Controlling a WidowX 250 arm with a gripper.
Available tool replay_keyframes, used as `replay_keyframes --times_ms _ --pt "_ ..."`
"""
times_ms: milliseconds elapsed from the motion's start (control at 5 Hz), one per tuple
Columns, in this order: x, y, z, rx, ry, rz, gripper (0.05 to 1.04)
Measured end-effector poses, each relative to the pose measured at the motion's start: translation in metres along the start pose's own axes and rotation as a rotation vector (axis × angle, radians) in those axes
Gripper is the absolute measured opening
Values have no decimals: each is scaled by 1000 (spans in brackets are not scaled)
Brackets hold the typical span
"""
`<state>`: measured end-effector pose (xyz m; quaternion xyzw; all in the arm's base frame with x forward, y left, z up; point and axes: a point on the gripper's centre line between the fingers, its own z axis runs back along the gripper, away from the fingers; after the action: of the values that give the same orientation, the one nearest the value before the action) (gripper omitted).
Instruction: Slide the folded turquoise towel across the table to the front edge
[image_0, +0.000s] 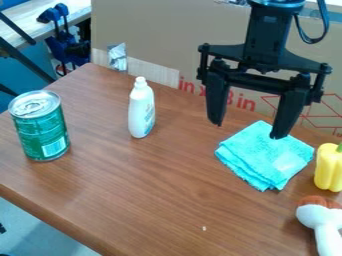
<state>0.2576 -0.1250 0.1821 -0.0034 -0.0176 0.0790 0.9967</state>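
The gripper (248, 131) hangs released, fingers spread, over the cloth's (266, 154) far part, with the bottle (141, 111) and can (41, 131) left and the pepper (328, 168) right.

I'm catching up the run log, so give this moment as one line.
gripper: jaws open, empty, near turquoise cloth; cloth: folded; white bottle: upright; green can: upright; yellow pepper: beside cloth
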Motion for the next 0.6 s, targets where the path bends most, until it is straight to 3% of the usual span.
replay_keyframes --times_ms 200,600 --pt "1 1 -10 21 30 -3 1001" --pt "101 19 -54 102 67 -139 1001"
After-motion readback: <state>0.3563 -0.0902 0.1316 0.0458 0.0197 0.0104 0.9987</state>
